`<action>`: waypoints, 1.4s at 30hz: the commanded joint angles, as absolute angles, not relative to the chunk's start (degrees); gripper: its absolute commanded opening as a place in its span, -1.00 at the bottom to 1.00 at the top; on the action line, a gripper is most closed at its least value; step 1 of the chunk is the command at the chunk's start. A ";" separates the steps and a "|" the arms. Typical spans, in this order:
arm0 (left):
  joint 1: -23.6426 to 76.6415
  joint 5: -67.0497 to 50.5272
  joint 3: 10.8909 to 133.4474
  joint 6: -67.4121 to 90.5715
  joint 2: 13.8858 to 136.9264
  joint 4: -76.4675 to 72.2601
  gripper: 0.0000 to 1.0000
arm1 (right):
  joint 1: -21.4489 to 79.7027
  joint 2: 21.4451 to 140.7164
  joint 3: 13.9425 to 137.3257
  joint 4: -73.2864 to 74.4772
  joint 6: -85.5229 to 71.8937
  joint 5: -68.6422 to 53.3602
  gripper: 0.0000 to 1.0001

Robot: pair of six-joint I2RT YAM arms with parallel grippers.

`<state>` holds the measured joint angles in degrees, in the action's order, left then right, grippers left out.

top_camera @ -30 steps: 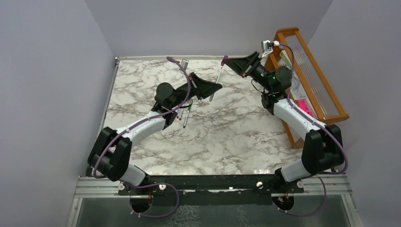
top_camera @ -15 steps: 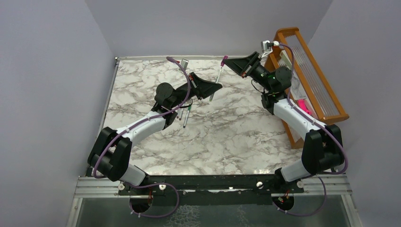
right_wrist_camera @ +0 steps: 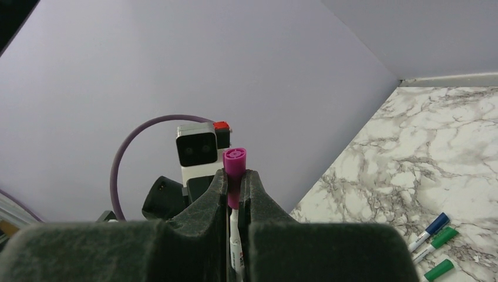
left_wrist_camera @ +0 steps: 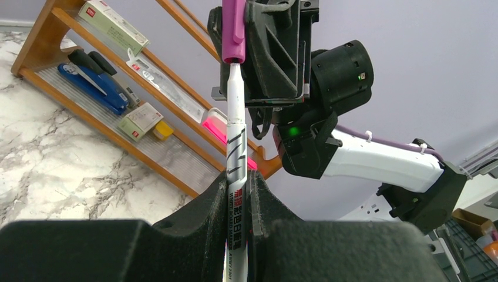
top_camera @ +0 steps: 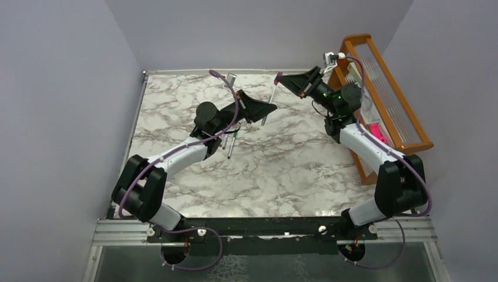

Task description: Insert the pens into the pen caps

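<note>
Pen-capping is what the top view shows, above the far half of the tabletop (top_camera: 282,170). The left end effector (top_camera: 267,108) is clamped on a pen (top_camera: 271,96) low on its barrel. The pen's long axis runs away from that end effector toward the far edge, leaning a little right. At its far end sits the magenta cap (top_camera: 277,75), with the right end effector (top_camera: 282,76) pinched shut on it from the right-hand side. Both arms meet at that one spot, well in from the wooden rack (top_camera: 405,123) along the right edge.

From the left wrist, the barrel (left_wrist_camera: 236,153) stands straight up out of the closed fingers (left_wrist_camera: 205,205). Its tip is at the cap's mouth (left_wrist_camera: 233,29), yet the whole narrow white neck shows below the cap, so I'd judge it not yet seated.

From the right wrist, the cap (right_wrist_camera: 234,166) is gripped between the two fingers (right_wrist_camera: 214,197), and the pen hangs in line beneath it. Three more pens (right_wrist_camera: 444,237) lie together on the tabletop.

What counts next, I think, is a push straight along that shared axis; any sideways drift would cock the cap.
</note>
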<state>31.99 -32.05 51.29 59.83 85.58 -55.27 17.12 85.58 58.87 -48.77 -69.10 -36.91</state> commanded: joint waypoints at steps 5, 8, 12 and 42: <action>31.83 -34.25 56.39 59.29 87.10 -58.18 -1.00 | 16.79 82.70 58.15 -43.71 -64.98 -39.42 -0.99; 31.65 -34.32 57.39 59.25 87.55 -58.18 -1.00 | 16.79 81.89 57.98 -41.50 -63.23 -39.55 -0.99; 31.23 -34.98 59.43 59.40 88.84 -58.23 -1.00 | 16.79 81.65 57.59 -39.57 -63.02 -40.37 -0.99; 30.73 -37.27 60.68 60.16 90.72 -58.97 -1.00 | 16.79 77.92 51.24 -46.46 -69.33 -45.17 -0.99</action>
